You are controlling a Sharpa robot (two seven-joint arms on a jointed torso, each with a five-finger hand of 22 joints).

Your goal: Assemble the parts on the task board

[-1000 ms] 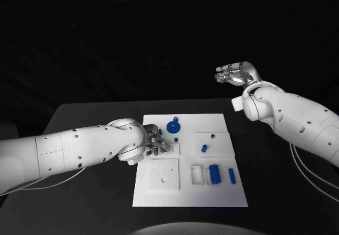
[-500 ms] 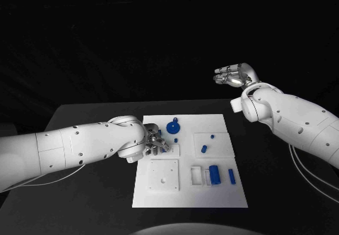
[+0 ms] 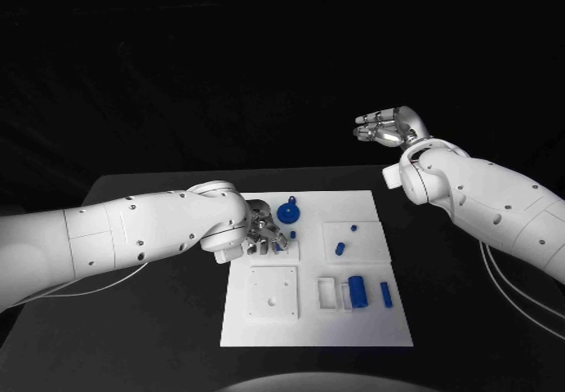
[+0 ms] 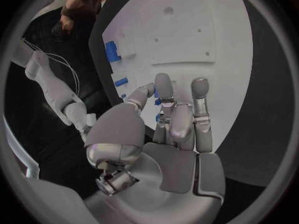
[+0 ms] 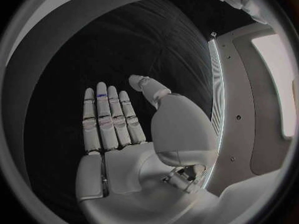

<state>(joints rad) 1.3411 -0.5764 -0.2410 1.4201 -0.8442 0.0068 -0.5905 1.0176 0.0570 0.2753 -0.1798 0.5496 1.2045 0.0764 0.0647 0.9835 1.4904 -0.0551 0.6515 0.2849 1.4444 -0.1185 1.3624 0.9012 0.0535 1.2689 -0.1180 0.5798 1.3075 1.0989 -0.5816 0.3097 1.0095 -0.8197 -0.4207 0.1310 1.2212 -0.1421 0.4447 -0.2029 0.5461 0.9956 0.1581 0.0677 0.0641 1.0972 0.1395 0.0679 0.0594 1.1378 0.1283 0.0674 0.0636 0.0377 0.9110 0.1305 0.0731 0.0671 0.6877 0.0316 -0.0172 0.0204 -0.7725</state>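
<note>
Setting: black table (image 3: 153, 327) under a dark backdrop, with the white task board (image 3: 318, 327) lying at its middle.

Item, left hand (image 3: 261, 233): lowered over the board's left side, near the far end, fingers pointing down at the surface. The left wrist view shows the fingers (image 4: 163, 87) extended toward the white plate, with a sliver of blue between thumb and finger; whether that is a pinched part or a piece lying beneath cannot be told, so the hand's hold is uncertain.

Item, right hand (image 3: 385, 126): raised well clear of the table, palm flat, fingers straight and side by side, holding nothing.

Item, parts, in the head view: a round blue disc (image 3: 290, 215) with a small peg just beyond it at the far end; a short blue piece (image 3: 339, 247) and a smaller one on the raised white square to the right.

Containers: a white tray (image 3: 326, 292) of slots near the board's middle (its left slot looks vacant), a blue cylinder (image 3: 358, 291) to the right of the next slot, and a slimmer blue bar (image 3: 386, 294) just beside it. A square plate (image 3: 272, 292) with holes lies to the left, nothing seated in it.

Progress, as a judgement: early to middling. Several pieces lie loose, and most seating remains.
</note>
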